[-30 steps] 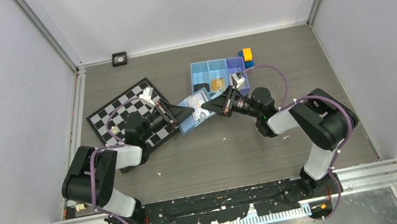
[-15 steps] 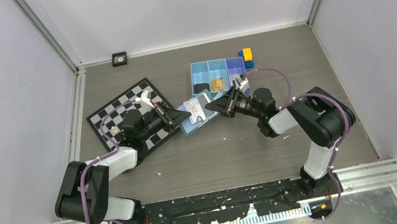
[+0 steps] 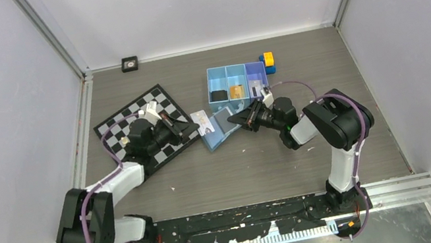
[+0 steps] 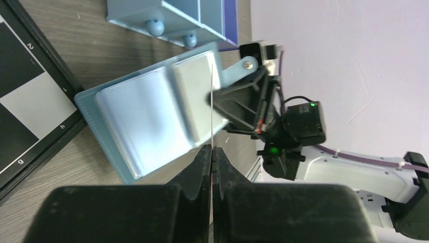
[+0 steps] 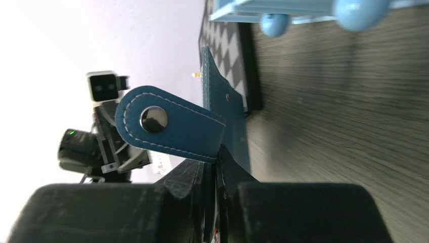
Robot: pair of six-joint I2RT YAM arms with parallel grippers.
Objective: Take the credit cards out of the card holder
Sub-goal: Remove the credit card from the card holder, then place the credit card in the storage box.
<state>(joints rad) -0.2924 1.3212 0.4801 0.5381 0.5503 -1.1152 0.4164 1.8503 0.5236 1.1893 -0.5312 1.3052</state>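
Note:
The blue card holder (image 3: 222,128) is held open above the table, its pale pockets facing up; it also shows in the left wrist view (image 4: 152,116). My right gripper (image 3: 242,119) is shut on the holder's right edge, with the snap tab (image 5: 169,124) standing above its jaws (image 5: 216,154). My left gripper (image 3: 192,125) is shut on a pale whitish credit card (image 3: 202,122), held just left of the holder. In the left wrist view this card shows edge-on as a thin line (image 4: 211,101) between the closed jaws (image 4: 211,149). A tan-brown card (image 3: 236,91) lies in the tray's middle compartment.
A three-compartment blue tray (image 3: 217,81) stands just behind the holder, with yellow-and-blue blocks (image 3: 268,61) at its right. A checkered board (image 3: 143,124) lies under my left arm. A small black object (image 3: 130,63) sits by the far wall.
My left gripper has drawn back to the left with the pale card, which has come out of the holder. The holder and my right gripper shifted slightly toward the near side.

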